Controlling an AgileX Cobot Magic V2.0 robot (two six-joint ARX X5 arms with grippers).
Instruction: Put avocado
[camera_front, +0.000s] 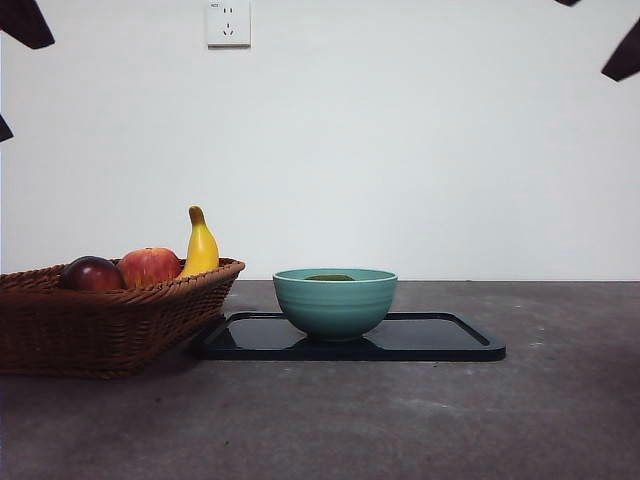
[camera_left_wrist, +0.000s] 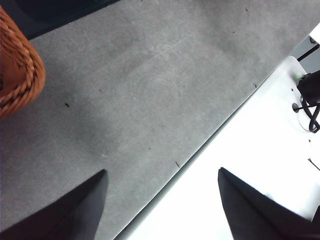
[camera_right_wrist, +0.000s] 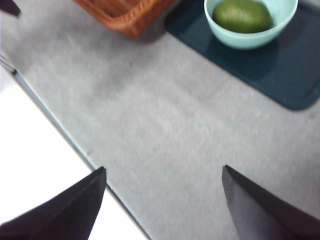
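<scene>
1. I see the avocado (camera_right_wrist: 243, 15) lying inside the teal bowl (camera_front: 335, 300). From the front, only its green top peeks over the rim.
2. The bowl sits on a dark tray (camera_front: 440, 340) on the grey bench (camera_front: 400, 420).
3. A brown wicker basket (camera_front: 100, 320) stands just beside the tray, touching its edge. In it I see a dark red fruit (camera_front: 92, 274), a red-yellow apple (camera_front: 149, 266) and a banana (camera_front: 201, 246) standing up.
4. My right end effector (camera_right_wrist: 162, 200) is up high over the bare bench by its edge, well apart from the bowl. Its two jaws are spread wide and hold nothing. The tray and bowl are ahead of it, and the basket corner too.
5. My left end effector (camera_left_wrist: 162, 200) is also up high over the bench edge, spread wide, with nothing in it. The basket rim is near it, off to one side.
6. Nothing stands between either end effector and the bowl.
</scene>
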